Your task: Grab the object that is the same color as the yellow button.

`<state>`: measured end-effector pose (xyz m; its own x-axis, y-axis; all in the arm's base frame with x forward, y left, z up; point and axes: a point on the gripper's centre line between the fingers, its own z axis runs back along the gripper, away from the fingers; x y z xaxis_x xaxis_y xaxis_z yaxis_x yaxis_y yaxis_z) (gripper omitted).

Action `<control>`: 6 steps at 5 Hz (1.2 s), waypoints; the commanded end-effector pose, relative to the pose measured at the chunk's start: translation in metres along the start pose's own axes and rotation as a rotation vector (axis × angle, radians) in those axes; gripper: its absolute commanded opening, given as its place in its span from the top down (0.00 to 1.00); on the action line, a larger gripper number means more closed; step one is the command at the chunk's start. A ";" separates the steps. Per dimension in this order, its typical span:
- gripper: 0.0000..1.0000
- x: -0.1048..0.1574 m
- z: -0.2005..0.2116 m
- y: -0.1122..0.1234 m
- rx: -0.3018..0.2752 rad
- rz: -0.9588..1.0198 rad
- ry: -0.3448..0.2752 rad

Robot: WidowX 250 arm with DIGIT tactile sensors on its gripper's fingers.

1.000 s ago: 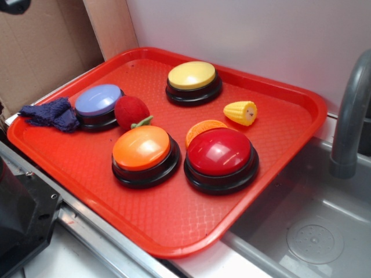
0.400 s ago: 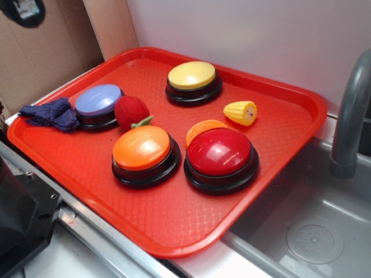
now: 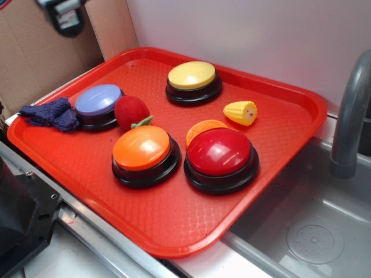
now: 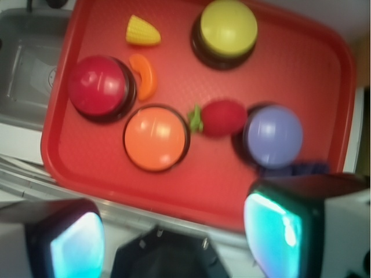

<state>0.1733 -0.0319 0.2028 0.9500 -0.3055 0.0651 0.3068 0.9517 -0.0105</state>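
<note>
**Corn far from the hand**

While the hand hangs high over the tray's near-left edge, wide open and empty, the corn lies across the tray, right of the yellow button, long axis roughly left-right, pale end rightward.

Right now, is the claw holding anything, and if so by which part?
Nothing is held. The claw hangs open high above the red tray, with only empty space between its fingers. The toy corn lies untouched near the yellow button.
</note>
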 end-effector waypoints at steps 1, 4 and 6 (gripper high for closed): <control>0.00 0.052 -0.009 -0.006 0.029 -0.329 -0.093; 0.00 0.123 -0.066 -0.003 -0.040 -0.618 -0.120; 0.00 0.145 -0.106 0.003 -0.087 -0.580 -0.109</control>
<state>0.3123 -0.0701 0.0854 0.6340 -0.7615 0.1352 0.7727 0.6309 -0.0697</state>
